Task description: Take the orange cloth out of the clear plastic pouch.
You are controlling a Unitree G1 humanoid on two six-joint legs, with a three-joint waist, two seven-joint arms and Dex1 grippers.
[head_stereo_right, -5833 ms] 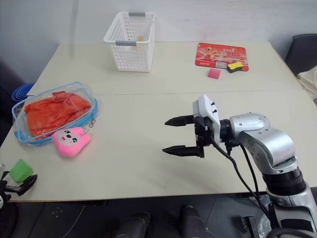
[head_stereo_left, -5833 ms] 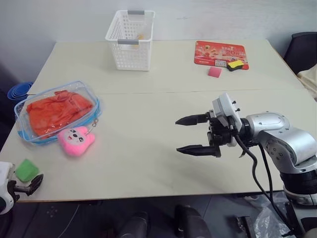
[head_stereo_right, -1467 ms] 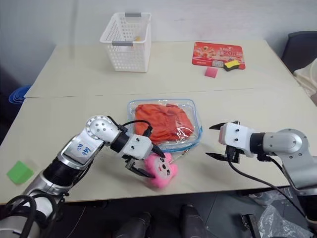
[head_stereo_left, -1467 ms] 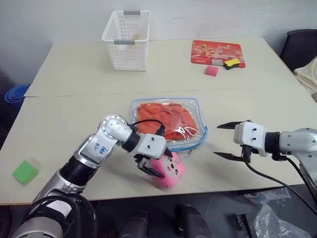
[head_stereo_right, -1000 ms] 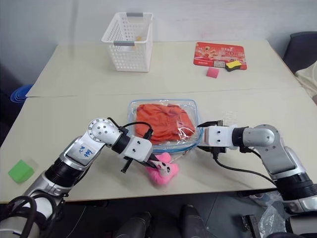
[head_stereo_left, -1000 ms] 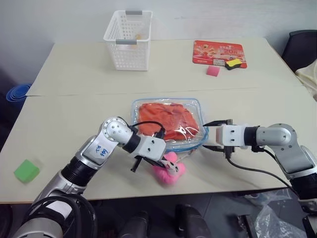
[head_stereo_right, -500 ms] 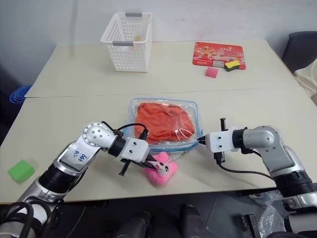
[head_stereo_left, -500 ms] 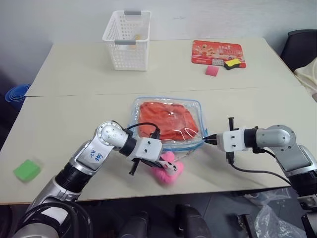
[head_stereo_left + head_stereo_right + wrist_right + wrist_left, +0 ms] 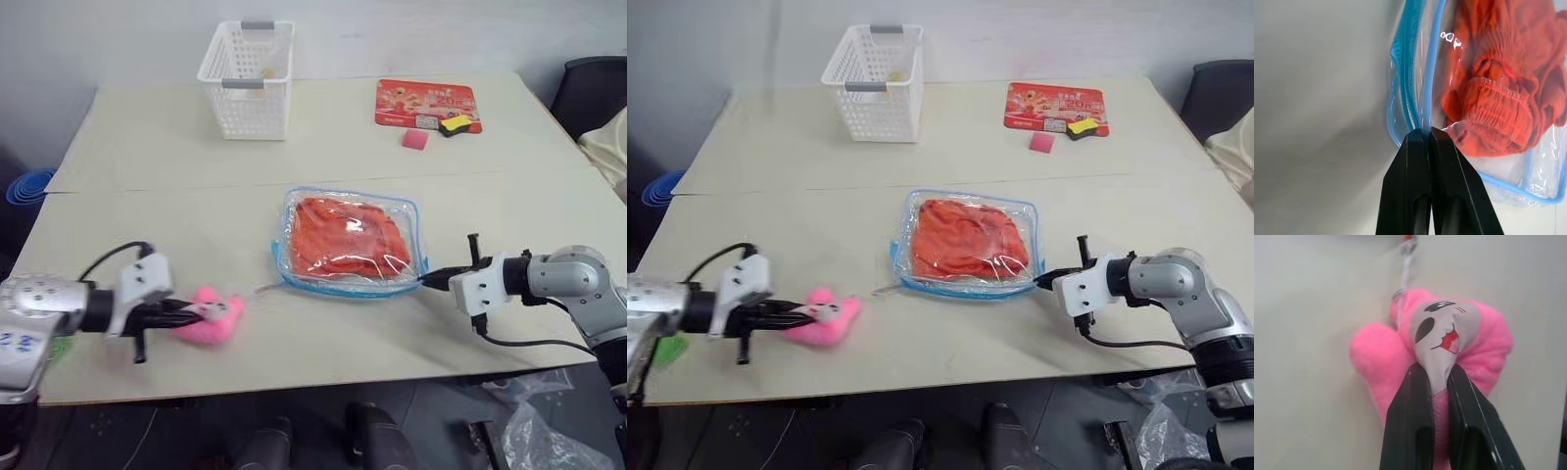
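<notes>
The clear plastic pouch (image 9: pixel 343 290) lies flat near the middle of the table, with the orange cloth (image 9: pixel 345 235) crumpled inside it. My right gripper (image 9: pixel 432 279) is shut on the pouch's blue-edged near right corner (image 9: pixel 1420 117). The right wrist view shows the cloth (image 9: pixel 1498 88) behind the clear wall. Far to the left, near the table's front edge, my left gripper (image 9: pixel 201 311) is shut on a small pink plush toy (image 9: pixel 1464 333). A thin chain (image 9: pixel 265 289) runs from the plush toward the pouch's near left corner.
A white lattice basket (image 9: pixel 245 64) stands at the back. A red packet (image 9: pixel 426 103), a yellow-black item (image 9: pixel 456 123) and a pink block (image 9: pixel 414 138) lie at the back right. A green block (image 9: pixel 666 349) sits at the near left edge.
My left gripper has swung far to the left with the pink plush, drawing the chain out. The right gripper has closed on the pouch's corner, and the pouch has slid a little right.
</notes>
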